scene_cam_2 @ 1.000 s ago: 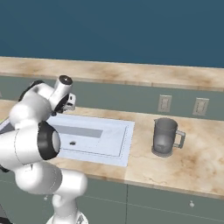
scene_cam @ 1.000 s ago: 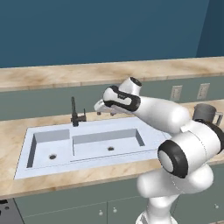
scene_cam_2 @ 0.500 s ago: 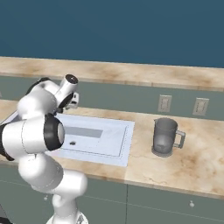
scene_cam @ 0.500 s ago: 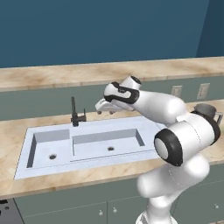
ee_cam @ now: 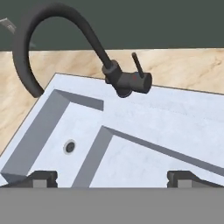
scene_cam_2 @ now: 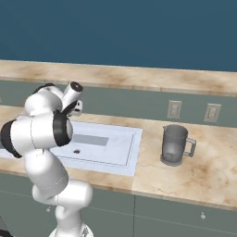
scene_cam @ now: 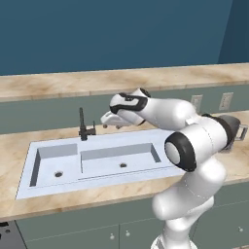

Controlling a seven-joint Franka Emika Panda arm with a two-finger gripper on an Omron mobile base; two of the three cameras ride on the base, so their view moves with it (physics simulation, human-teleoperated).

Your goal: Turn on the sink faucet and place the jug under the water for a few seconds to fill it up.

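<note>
Sink faucet (ee_cam: 122,78) upright at the back rim of the sink (scene_cam: 97,168), base at the divider between the two basins, short lever (ee_cam: 137,64) sticking up from the black body, arched spout curving over the smaller basin. No stream visible, so by the look of it not yet turned on. Gripper (scene_cam: 111,120) hovering just right of the faucet and a little above the rim, near but apart from the lever. Fingers (ee_cam: 43,178) spread wide and released, nothing between them.

Best handled, as a judgement: close the gap on the lever from the side, keep the hand low enough to meet the lever's stub rather than the spout neck, then nudge or pinch it and swing it gently until flow starts. Risk of glancing off so thin a lever if approached too high.

Jug (scene_cam_2: 175,145) standing upright on the worktop (scene_cam_2: 203,171), well apart from the sink on its far right, handle pointing away from the basin, untouched and seemingly empty.
</note>
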